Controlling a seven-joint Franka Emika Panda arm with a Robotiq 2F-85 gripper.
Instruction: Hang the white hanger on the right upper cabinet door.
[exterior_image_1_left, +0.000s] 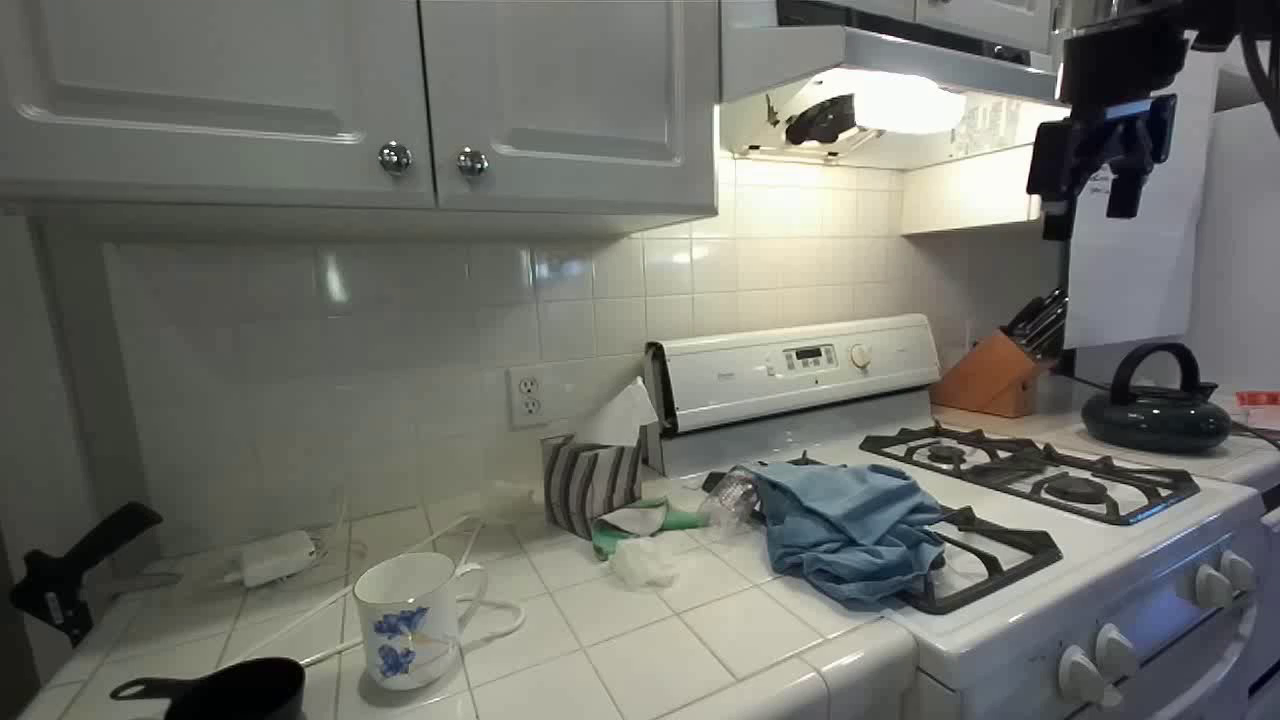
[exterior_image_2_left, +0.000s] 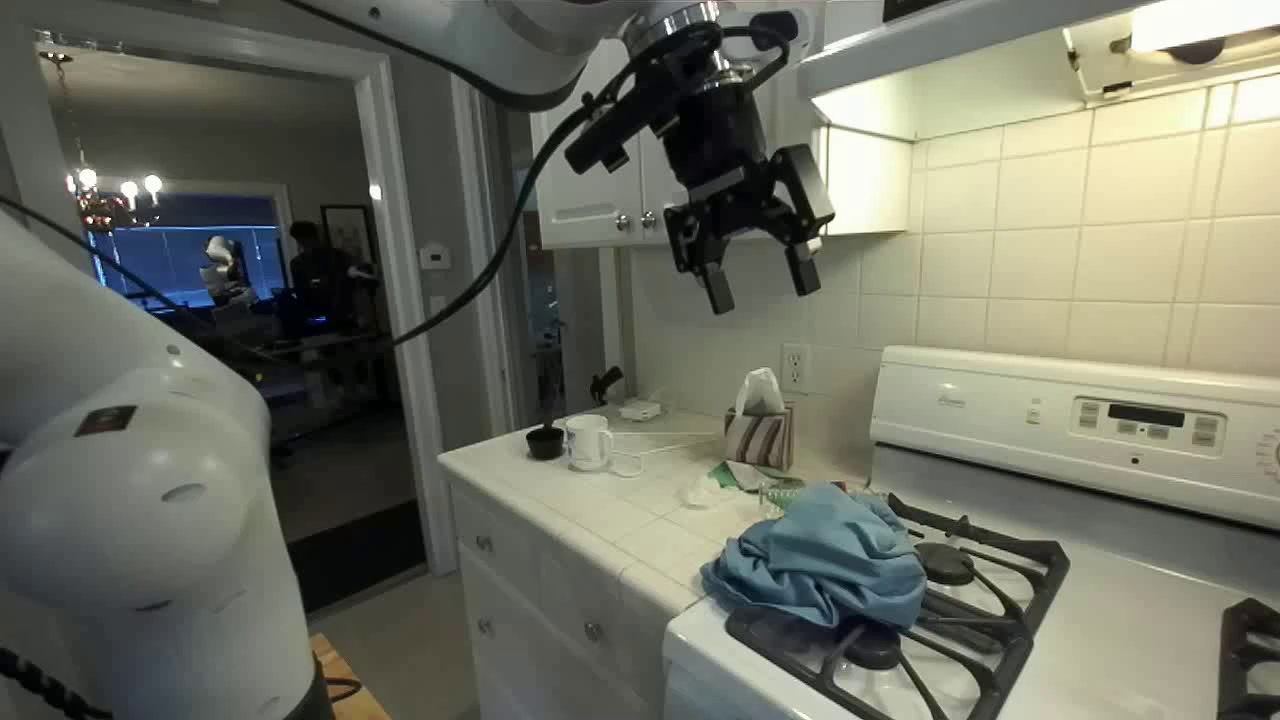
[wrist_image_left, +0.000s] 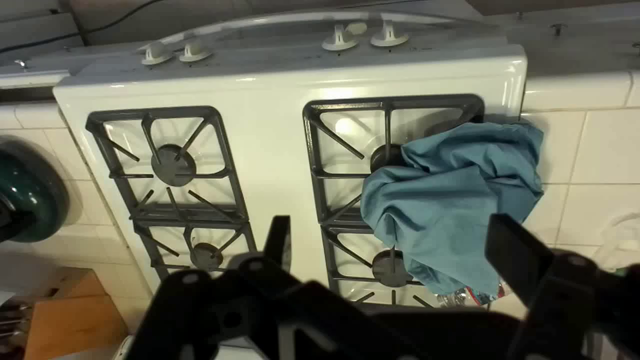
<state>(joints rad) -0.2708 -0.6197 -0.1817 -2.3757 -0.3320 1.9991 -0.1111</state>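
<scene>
one white hanger (exterior_image_1_left: 335, 652) lies on the counter (exterior_image_1_left: 650, 655) beside the stove (wrist_image_left: 270, 165); gripper (exterior_image_2_left: 763, 288) hangs above the stove, jaws spread wide.

We saw white on the right upper cabinet door (exterior_image_1_left: 575, 75) and bright silver on its round knob (exterior_image_1_left: 472, 161). The hanger (exterior_image_1_left: 300, 620) was white too. The surface (exterior_image_1_left: 650, 660) was white tile in a square grid. We noticed a white mug (exterior_image_1_left: 410, 625) patterned with blue flowers, and a tissue box (exterior_image_1_left: 592, 488) in light and dark stripes. The pan (exterior_image_1_left: 240, 690) was black. To us the cloth (wrist_image_left: 450, 200) was a dusty blue, the stove (wrist_image_left: 272, 150) white, its burner grates (wrist_image_left: 342, 175) black. The kettle (wrist_image_left: 40, 185) showed dark green in the wrist view, and the knife block (exterior_image_1_left: 985, 378) was orange-brown, its knife handles (exterior_image_1_left: 1042, 318) black. We saw black on the jaws and white on the robot arm (exterior_image_2_left: 130, 500).
</scene>
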